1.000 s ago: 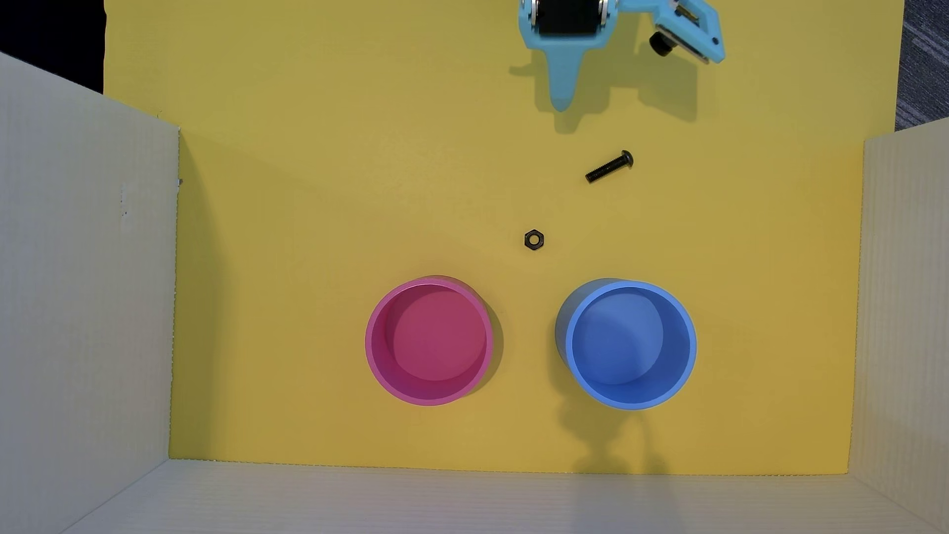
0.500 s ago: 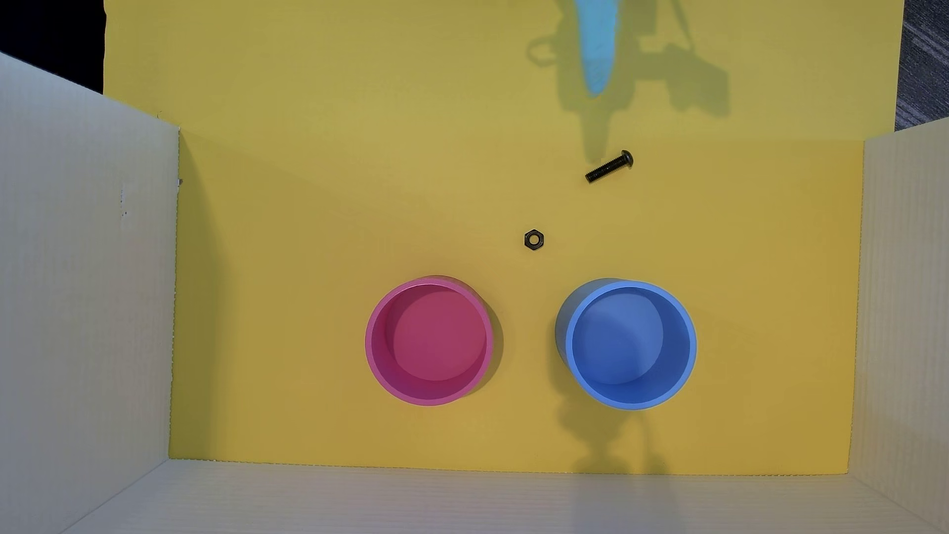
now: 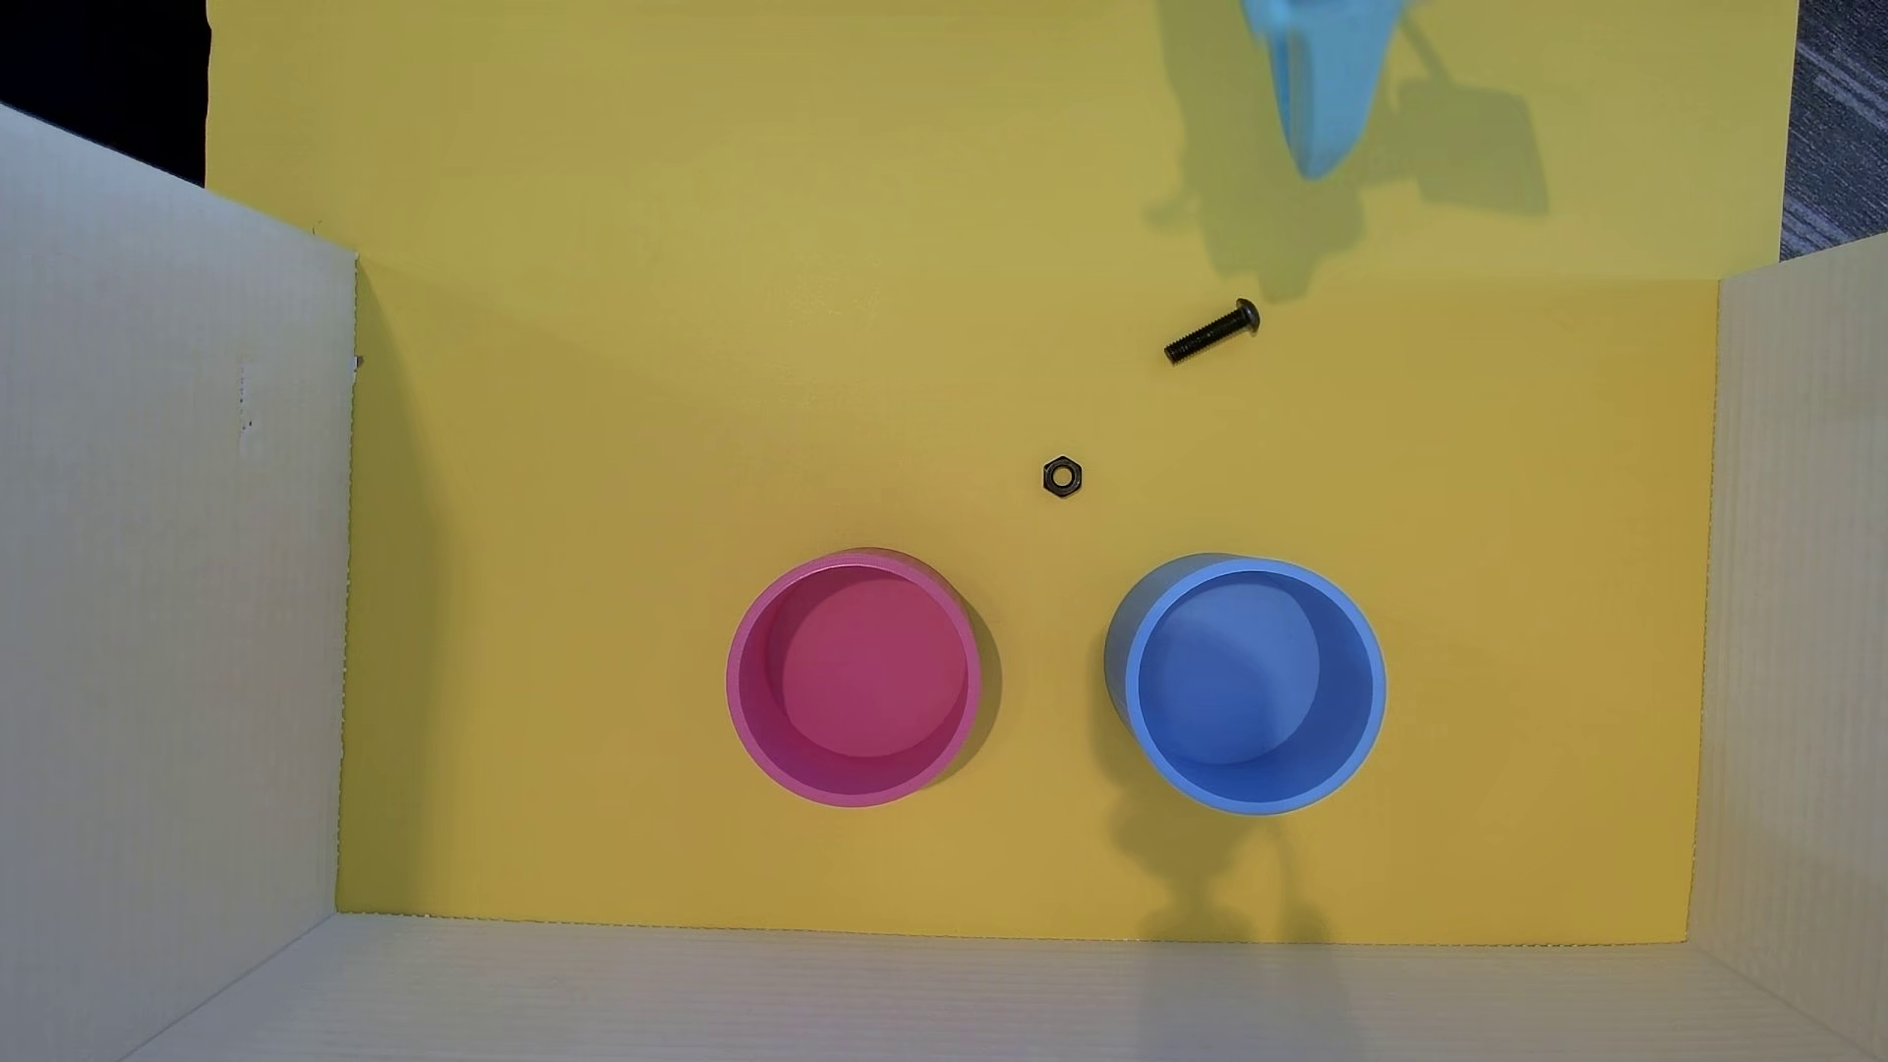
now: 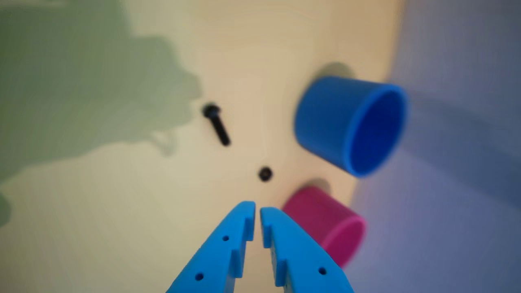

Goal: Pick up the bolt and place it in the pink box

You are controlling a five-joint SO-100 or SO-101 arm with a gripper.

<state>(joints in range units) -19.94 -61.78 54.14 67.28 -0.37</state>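
Note:
The black bolt (image 3: 1213,331) lies flat on the yellow floor, head toward the upper right; it also shows in the wrist view (image 4: 217,123). The pink box (image 3: 854,678) stands open and empty at lower centre; in the wrist view (image 4: 331,228) it is partly behind my fingers. My light-blue gripper (image 3: 1321,163) hovers at the top edge, above and to the right of the bolt, holding nothing. In the wrist view my gripper (image 4: 257,209) has its tips nearly together with only a thin gap.
A black hex nut (image 3: 1063,477) lies between the bolt and the cups, seen also in the wrist view (image 4: 265,174). A blue cup (image 3: 1254,684) stands right of the pink box. White corrugated walls (image 3: 163,613) enclose the yellow floor on the left, right and bottom.

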